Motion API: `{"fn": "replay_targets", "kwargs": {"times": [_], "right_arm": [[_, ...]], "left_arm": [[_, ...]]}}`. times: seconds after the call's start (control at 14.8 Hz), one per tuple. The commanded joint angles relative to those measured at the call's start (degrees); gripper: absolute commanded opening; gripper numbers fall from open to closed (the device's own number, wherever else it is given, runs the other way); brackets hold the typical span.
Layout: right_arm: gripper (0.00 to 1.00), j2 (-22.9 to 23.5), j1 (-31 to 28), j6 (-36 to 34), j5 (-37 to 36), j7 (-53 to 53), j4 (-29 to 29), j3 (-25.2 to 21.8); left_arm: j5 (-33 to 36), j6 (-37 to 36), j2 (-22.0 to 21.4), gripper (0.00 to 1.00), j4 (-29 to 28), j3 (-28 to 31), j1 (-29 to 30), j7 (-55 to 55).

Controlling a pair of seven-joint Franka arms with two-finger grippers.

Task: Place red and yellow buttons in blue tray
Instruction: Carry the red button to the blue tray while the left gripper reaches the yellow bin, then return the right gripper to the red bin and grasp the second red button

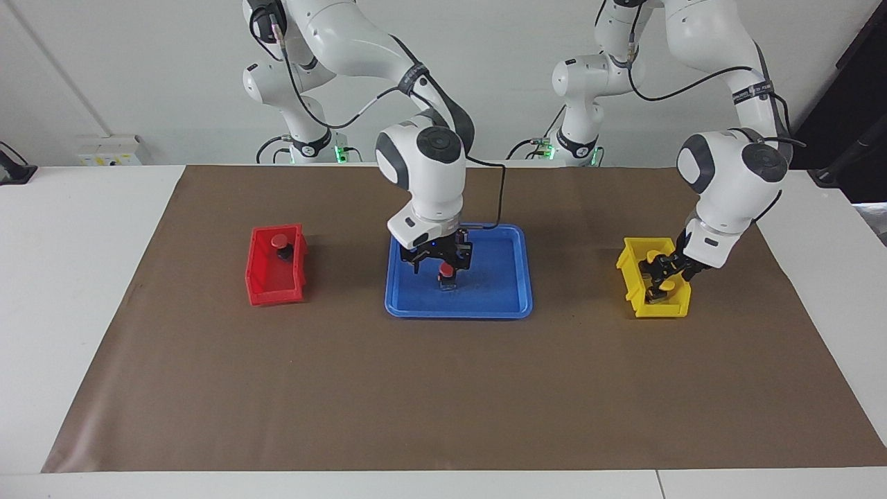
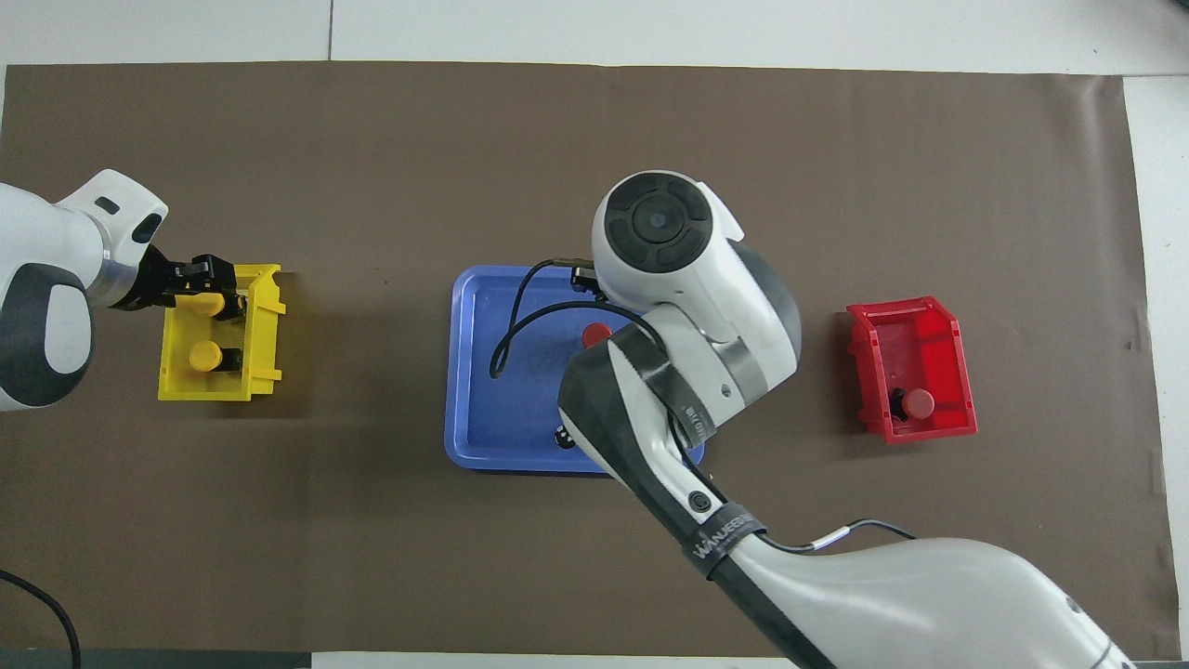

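Round-capped yellow push button (image 1: 656, 267), in small yellow plastic bin (image 1: 675, 305): bracketed by left gripper (image 1: 666, 269); grip apparently unclosed. Right gripper (image 1: 443, 258): parted above red-capped button (image 1: 447, 271), which stands released in shallow blue plastic tray (image 1: 509, 305).

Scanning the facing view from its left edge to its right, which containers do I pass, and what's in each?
Red bin holding one red button → blue tray with a red button → yellow bin holding the yellow buttons.

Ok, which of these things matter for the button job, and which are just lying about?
Job: blue tray; red bin; yellow bin; placed red button; binned red button; farther yellow button; nearer yellow button; right pincer over the tray; left pincer at the yellow bin.
Lying about: brown mat.
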Motion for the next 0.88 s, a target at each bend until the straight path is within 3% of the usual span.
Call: {"fn": "replay_targets", "kwargs": {"times": [0.0,0.2,0.41,0.54,0.75,0.81], "right_arm": [[0.85,-10.86,-9.45,-4.05,0.01,-13.6,-8.36,0.95],[0.85,-21.95,-15.97,-2.31,1.49,-25.31,-23.11,0.87],[0.84,-31.11,-24.49,4.89,5.36,-40.05,-37.37,0.78],[0.83,-33.14,-28.2,7.88,7.22,-46.15,-42.14,0.69],[0.81,-32.36,-28.47,10.26,7.22,-46.87,-44.43,0.69],[0.8,-32.01,-28.65,11.92,7.22,-47.75,-45.4,0.69]], "left_arm": [[-0.96,2.87,-1.18,0.77,-3.1,0.32,-0.36,-0.4],[-0.96,2.97,-1.27,0.77,-3.45,0.32,0.07,-0.05],[-0.96,3.49,-1.36,0.77,-3.98,0.32,0.25,-0.05],[-0.96,3.75,-1.62,0.75,-4.76,0.32,0.25,0.04],[-0.96,4.81,-1.62,0.7,-5.12,0.32,0.34,-0.23],[-0.96,4.9,-1.62,0.59,-5.12,0.32,0.34,-0.66]]}}
